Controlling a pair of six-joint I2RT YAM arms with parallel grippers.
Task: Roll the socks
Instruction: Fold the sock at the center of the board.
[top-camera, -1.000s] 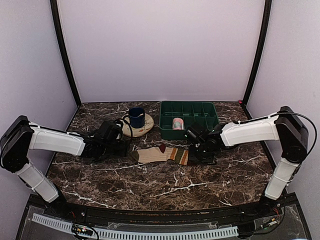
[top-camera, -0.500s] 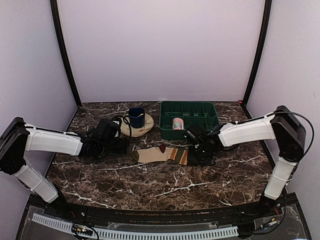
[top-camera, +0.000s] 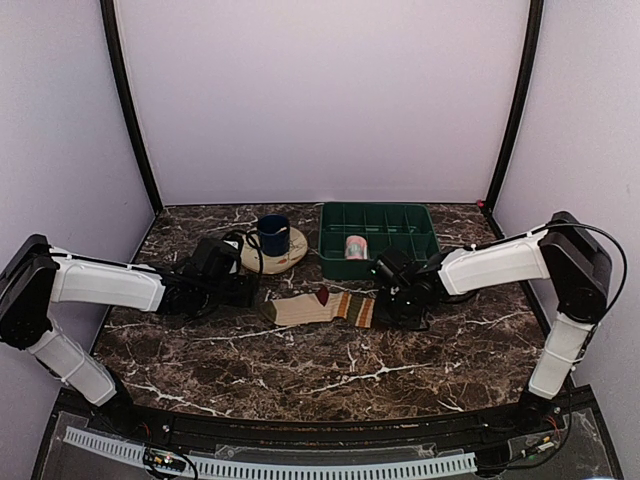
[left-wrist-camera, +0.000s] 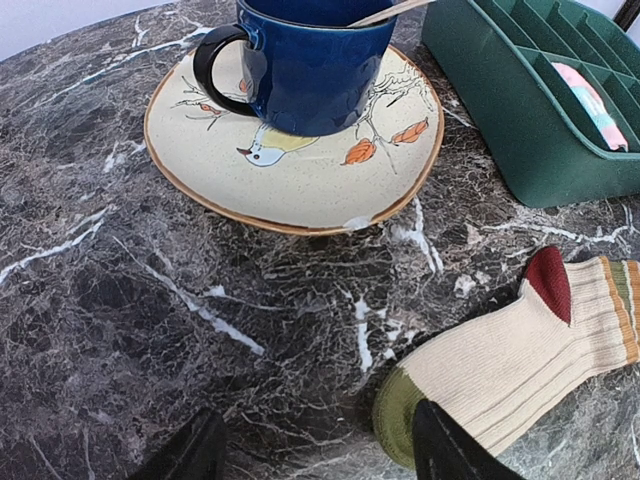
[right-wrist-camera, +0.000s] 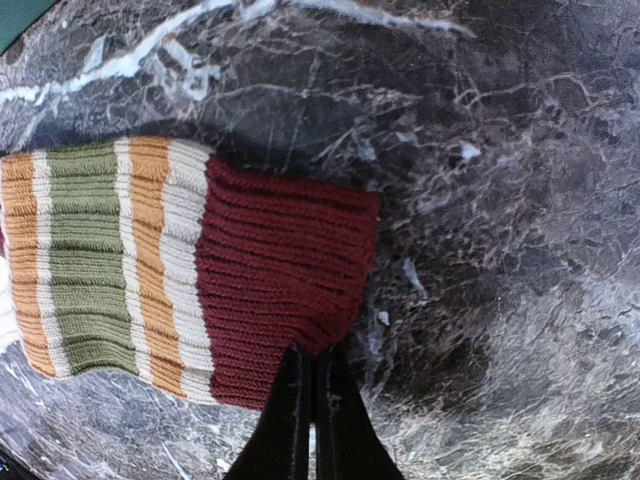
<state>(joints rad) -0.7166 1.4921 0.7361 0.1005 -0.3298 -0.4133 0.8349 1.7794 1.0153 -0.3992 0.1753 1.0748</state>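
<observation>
Maroon cuff (right-wrist-camera: 290, 255) pinched thinly in right claw (right-wrist-camera: 308, 352); left claw (left-wrist-camera: 318, 445) spread by toe (left-wrist-camera: 398, 412). Risks slipping free mid-roll: shallow bite.

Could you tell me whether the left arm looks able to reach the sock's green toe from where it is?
Probably yes: the left arm has its jaws open right at the toe end of the sock, and nothing lies between them.

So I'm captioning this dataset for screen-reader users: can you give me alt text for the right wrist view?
The right gripper, shut, appears to pinch the edge of the maroon cuff of a sock. The sock, striped in cream, orange and green beyond the cuff, lies flat on a dark, white-veined marble table.
</observation>
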